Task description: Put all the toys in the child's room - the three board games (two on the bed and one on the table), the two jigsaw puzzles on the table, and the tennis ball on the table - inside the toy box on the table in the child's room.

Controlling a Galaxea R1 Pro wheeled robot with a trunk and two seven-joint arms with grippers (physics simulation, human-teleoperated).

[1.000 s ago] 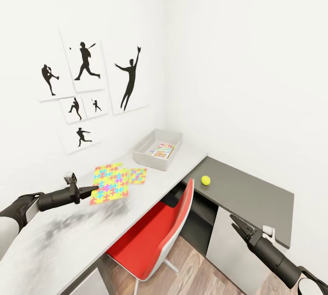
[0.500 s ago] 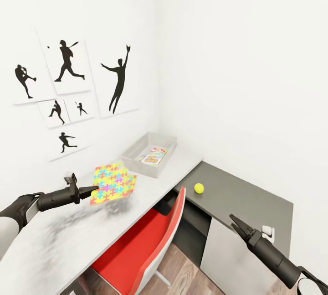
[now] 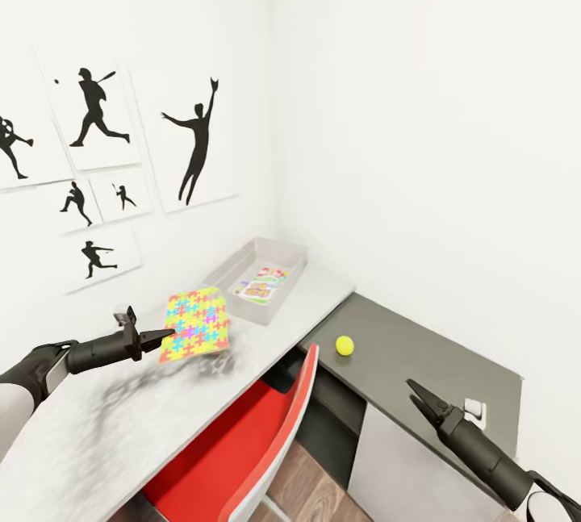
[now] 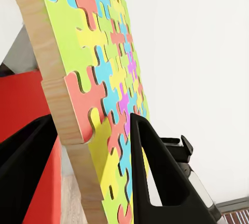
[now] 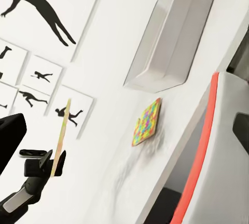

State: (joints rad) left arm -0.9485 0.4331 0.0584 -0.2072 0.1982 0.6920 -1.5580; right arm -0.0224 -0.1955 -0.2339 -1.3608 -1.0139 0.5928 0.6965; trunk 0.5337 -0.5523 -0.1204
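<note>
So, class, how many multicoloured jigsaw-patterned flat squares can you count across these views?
2. One jigsaw square is held in the left gripper above the pale grey-white desk; the other lies flat on that desk, near the pale grey tray.

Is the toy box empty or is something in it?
Not empty. The toy box holds colourful printed game boxes lying flat on its bottom; the tennis ball sits outside on the dark desk.

A red chair [image 3: 242,449] (white-edged back) stands on wood flooring [image 3: 303,486].
</note>
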